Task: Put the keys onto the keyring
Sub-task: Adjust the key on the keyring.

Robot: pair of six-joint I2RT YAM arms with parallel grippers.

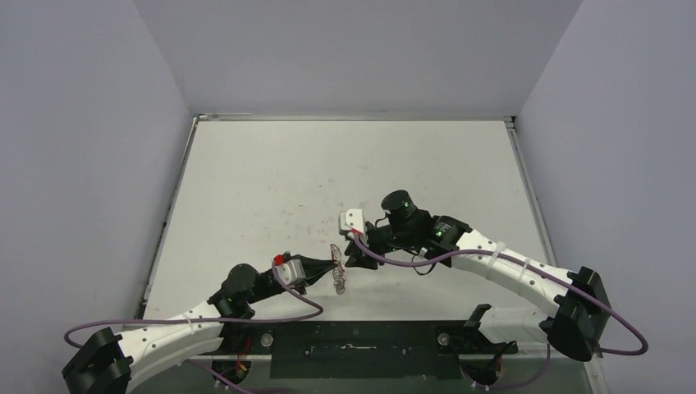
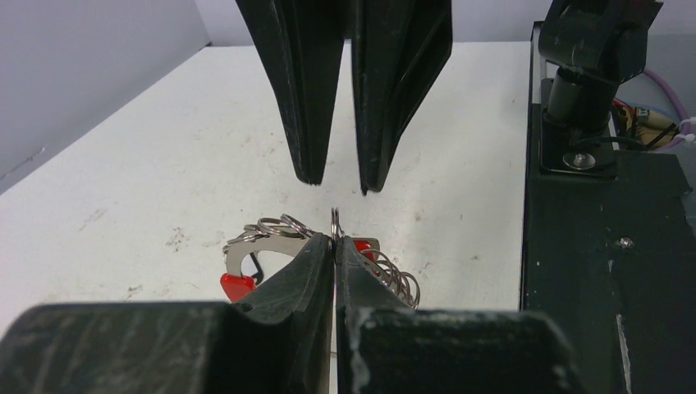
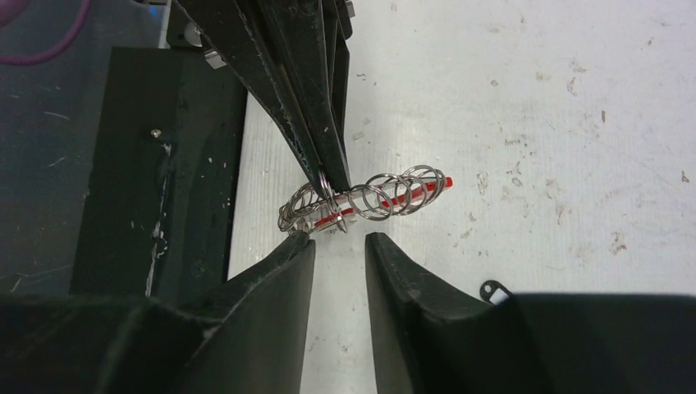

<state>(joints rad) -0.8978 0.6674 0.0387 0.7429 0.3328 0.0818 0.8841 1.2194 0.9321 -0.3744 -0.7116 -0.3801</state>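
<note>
Keyring (image 2: 279,226) is pinched at its wire by L gripper (image 2: 335,243), jaws pressed together on it, towards the near edge of the tabletop (image 1: 328,164), approx. mid-width. Small silver rings are strung round it, w/ a red part showing on one side. R gripper (image 3: 340,240) is set tip-to-tip opposite L gripper, just beside the keyring, jaws spread a little w/ nothing seen between them. One small dark loop-headed key (image 3: 492,290) is seen lying loose on the tabletop by R gripper's finger, apart from the keyring. The keyring is held clear of the tabletop.
</note>
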